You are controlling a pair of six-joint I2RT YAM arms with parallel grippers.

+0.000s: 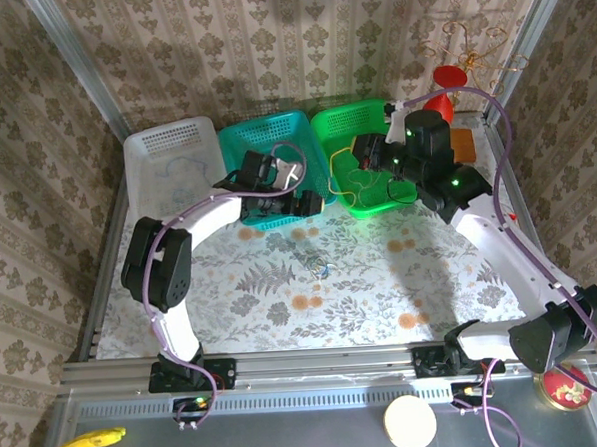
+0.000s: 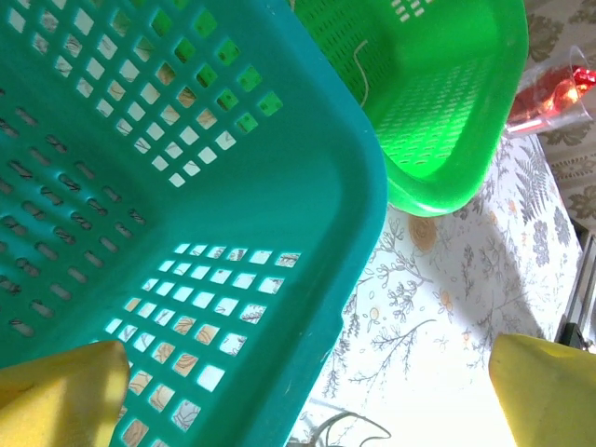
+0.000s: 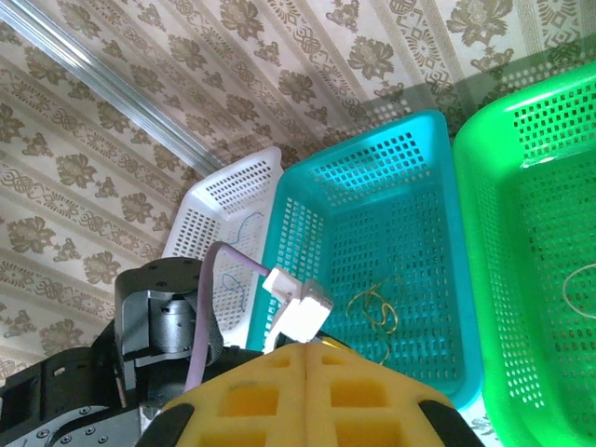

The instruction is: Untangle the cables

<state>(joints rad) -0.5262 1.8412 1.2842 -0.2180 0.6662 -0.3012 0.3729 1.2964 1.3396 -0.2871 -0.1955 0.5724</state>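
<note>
A small tangle of thin cables (image 1: 317, 267) lies on the patterned tablecloth; its loops show at the bottom edge of the left wrist view (image 2: 350, 430). A brown-yellow wire (image 3: 376, 311) lies in the teal basket (image 3: 438, 140). A bluish wire (image 3: 244, 229) is in the white basket (image 3: 209, 200), and a pale wire (image 3: 577, 282) is in the green basket (image 3: 559, 121). My left gripper (image 1: 299, 203) hangs at the teal basket's front edge, open, fingertips (image 2: 56, 400) wide apart and nothing between them. My right gripper (image 3: 305, 350) is over the green basket (image 1: 378, 204), shut with pads pressed together.
Three baskets stand in a row at the back: white (image 1: 145, 156), teal (image 1: 239, 136), green. A red cup (image 1: 449, 77) and a gold wire stand (image 1: 469, 44) sit at the back right. The tablecloth (image 1: 242, 287) in front of the baskets is open. Metal frame posts run along both sides.
</note>
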